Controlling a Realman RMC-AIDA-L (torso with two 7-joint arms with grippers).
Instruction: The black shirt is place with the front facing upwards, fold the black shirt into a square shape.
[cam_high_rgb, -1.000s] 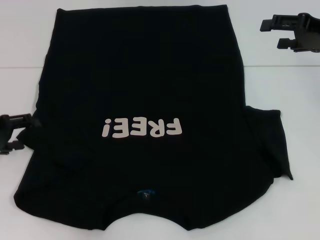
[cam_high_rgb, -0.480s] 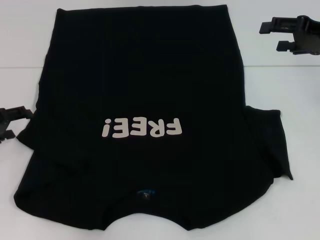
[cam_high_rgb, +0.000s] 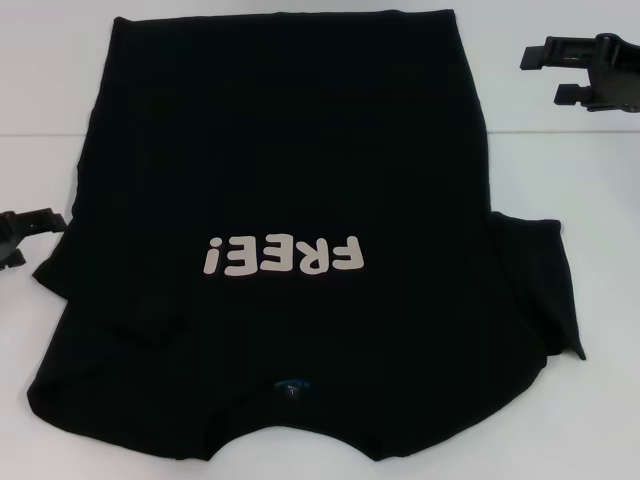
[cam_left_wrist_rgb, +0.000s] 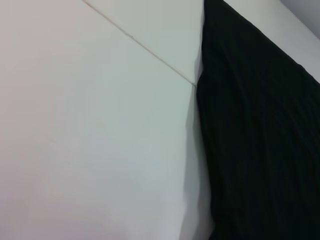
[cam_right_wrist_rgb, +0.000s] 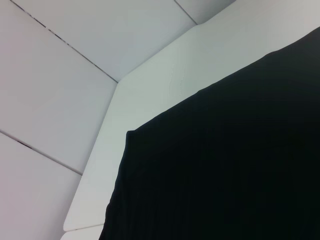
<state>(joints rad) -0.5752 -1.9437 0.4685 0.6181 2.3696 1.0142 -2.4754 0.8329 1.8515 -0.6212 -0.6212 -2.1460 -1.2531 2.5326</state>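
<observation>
The black shirt (cam_high_rgb: 290, 180) lies flat on the white table (cam_high_rgb: 600, 420), front up, its white "FREE!" lettering (cam_high_rgb: 283, 256) upside down to me and the blue neck label (cam_high_rgb: 291, 385) near the front edge. Its right sleeve (cam_high_rgb: 548, 285) sticks out sideways, while the left sleeve (cam_high_rgb: 70, 270) lies close against the body. My left gripper (cam_high_rgb: 25, 238) sits open at the far left edge, just clear of that sleeve and holding nothing. High at the back right, my right gripper (cam_high_rgb: 542, 75) hangs open and off the cloth. Both wrist views show shirt cloth (cam_left_wrist_rgb: 260, 140) (cam_right_wrist_rgb: 225, 165) and table.
A seam (cam_high_rgb: 560, 132) in the white table surface runs across behind the shirt's upper part. Bare table lies to the right of the shirt (cam_high_rgb: 610, 300) and to its left (cam_high_rgb: 40, 150). White wall panels (cam_right_wrist_rgb: 60, 75) fill the right wrist view's background.
My left gripper has drawn back to the left and slightly up, away from the left sleeve, now half out of the picture. The right gripper and shirt have stayed put.
</observation>
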